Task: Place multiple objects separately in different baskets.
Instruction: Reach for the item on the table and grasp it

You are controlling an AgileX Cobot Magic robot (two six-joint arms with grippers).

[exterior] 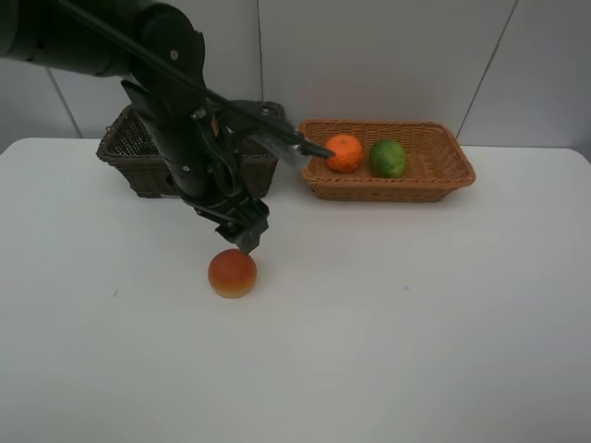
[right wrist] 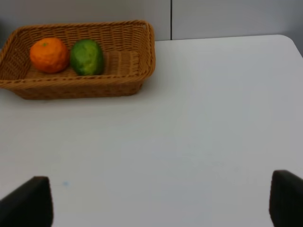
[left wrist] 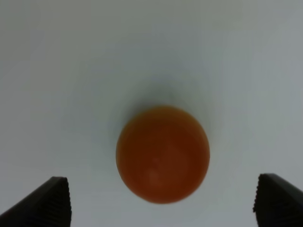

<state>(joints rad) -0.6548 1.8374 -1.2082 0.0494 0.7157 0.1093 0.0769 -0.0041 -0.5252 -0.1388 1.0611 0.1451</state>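
A red-orange round fruit [exterior: 232, 273] [left wrist: 162, 153] lies alone on the white table. My left gripper [exterior: 245, 235] [left wrist: 163, 210] hangs open just above it and slightly behind, its dark fingertips spread wider than the fruit and touching nothing. The light tan basket [exterior: 388, 189] [right wrist: 75, 87] at the back holds an orange [exterior: 344, 153] [right wrist: 49, 55] and a green round fruit [exterior: 388, 158] [right wrist: 87, 56] side by side. The dark brown basket [exterior: 138, 171] stands to its left, its inside mostly hidden by my left arm. My right gripper [right wrist: 158, 203] is open over bare table and empty.
The white table [exterior: 416, 323] stretches wide around the fruit. A pale wall rises directly behind both baskets. My left arm reaches in from the upper left, crossing over the dark basket.
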